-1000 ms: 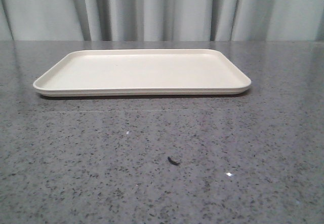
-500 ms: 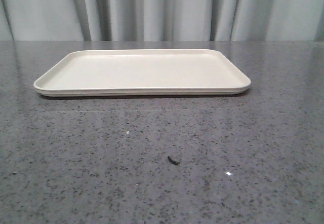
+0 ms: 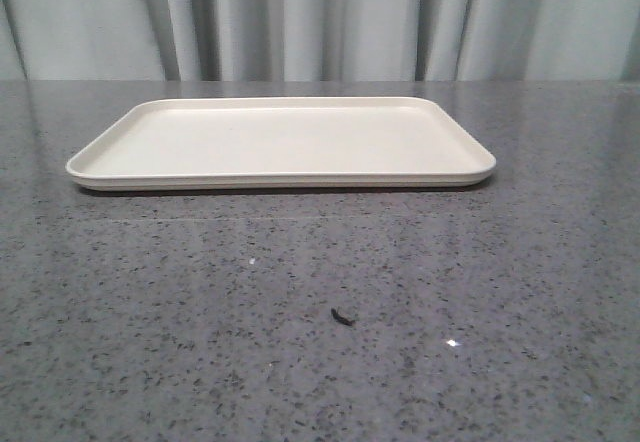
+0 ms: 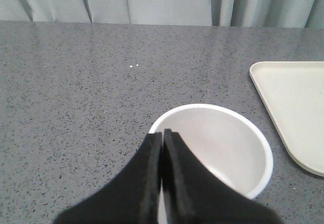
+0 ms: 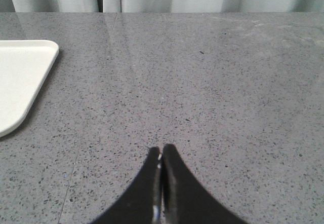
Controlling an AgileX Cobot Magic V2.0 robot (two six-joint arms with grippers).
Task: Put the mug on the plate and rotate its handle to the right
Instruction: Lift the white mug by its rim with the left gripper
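Observation:
The plate lies empty on the grey speckled table in the front view; neither gripper nor the mug shows there. In the left wrist view the white mug stands upright on the table, seen from above, beside a corner of the plate. Its handle and printed face are hidden. My left gripper is shut, its black fingertips over the mug's rim, nothing visible between them. My right gripper is shut and empty over bare table, with a corner of the plate off to one side.
A small dark speck lies on the table in front of the plate. Grey curtains hang behind the table's far edge.

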